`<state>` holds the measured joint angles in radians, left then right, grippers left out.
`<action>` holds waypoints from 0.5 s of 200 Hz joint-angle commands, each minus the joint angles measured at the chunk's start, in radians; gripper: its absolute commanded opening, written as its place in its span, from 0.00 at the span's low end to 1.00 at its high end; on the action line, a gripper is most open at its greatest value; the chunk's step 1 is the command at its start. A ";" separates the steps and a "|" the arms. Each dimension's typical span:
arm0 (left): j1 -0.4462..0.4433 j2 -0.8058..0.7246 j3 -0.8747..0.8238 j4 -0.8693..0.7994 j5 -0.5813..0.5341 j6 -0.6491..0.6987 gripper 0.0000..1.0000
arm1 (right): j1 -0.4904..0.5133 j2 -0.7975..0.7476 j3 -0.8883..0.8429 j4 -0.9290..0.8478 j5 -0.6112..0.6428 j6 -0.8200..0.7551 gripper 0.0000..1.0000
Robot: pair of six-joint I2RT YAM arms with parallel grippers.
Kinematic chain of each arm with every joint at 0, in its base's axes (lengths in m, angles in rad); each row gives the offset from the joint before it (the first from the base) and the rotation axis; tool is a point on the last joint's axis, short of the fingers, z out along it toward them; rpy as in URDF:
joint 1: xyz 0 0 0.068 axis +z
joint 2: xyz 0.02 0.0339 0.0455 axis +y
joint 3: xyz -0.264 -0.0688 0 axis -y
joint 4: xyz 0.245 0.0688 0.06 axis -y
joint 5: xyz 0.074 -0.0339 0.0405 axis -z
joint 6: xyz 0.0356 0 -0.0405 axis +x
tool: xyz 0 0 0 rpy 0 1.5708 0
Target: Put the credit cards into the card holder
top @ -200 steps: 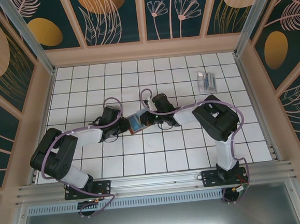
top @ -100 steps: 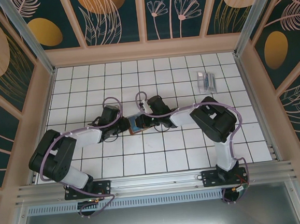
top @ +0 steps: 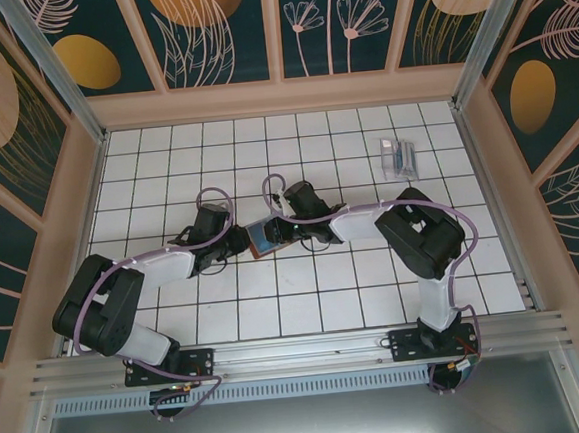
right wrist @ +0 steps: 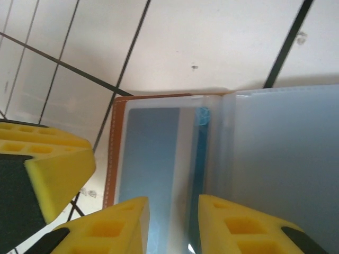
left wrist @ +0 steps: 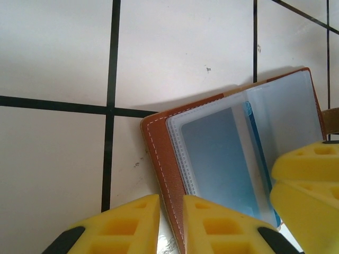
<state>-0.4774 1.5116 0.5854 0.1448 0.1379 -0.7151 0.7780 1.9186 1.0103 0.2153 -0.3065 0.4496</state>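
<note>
Left hand (left wrist: 170,211) is open over the edge of the card holder (left wrist: 159,159) — hold it flat while the unclenched right hand (right wrist: 173,211) seats the blue card (right wrist: 200,153)

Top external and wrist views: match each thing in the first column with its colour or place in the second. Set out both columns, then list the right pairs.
Things
1. card holder
2. card in its sleeve
3. loose credit cards
4. left pincer fingers

Colour or place
A. yellow
B. far right part of the table
C. reddish-brown cover, lying open
D. blue

Pairs: 1-C; 2-D; 3-B; 4-A
</note>
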 commanded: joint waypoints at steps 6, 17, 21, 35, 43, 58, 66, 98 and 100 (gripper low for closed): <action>-0.006 -0.011 -0.019 -0.002 0.010 0.000 0.21 | 0.005 -0.047 0.020 -0.060 0.081 -0.020 0.32; -0.006 -0.016 -0.028 0.010 0.006 -0.001 0.21 | 0.006 -0.037 0.028 -0.067 0.073 -0.026 0.31; -0.006 -0.014 -0.027 0.010 0.006 -0.001 0.21 | 0.006 -0.033 0.029 -0.068 0.066 -0.027 0.32; -0.006 -0.002 -0.018 0.003 0.016 0.002 0.21 | 0.011 -0.018 0.030 -0.056 0.035 -0.016 0.32; -0.006 0.002 -0.020 0.010 0.023 0.000 0.21 | 0.019 -0.011 0.025 -0.042 0.020 -0.011 0.32; -0.006 0.013 -0.032 0.044 0.036 -0.009 0.21 | 0.034 0.008 0.034 -0.032 -0.001 -0.013 0.32; -0.006 0.026 -0.028 0.051 0.043 -0.010 0.21 | 0.040 0.015 0.042 -0.036 0.000 -0.017 0.32; -0.006 0.047 -0.025 0.077 0.065 -0.020 0.20 | 0.053 0.014 0.048 -0.021 -0.011 -0.017 0.31; -0.006 0.047 -0.025 0.079 0.065 -0.020 0.20 | 0.054 0.014 0.050 -0.021 -0.013 -0.018 0.31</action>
<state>-0.4774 1.5448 0.5682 0.1806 0.1772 -0.7193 0.8185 1.9167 1.0302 0.1829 -0.2890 0.4461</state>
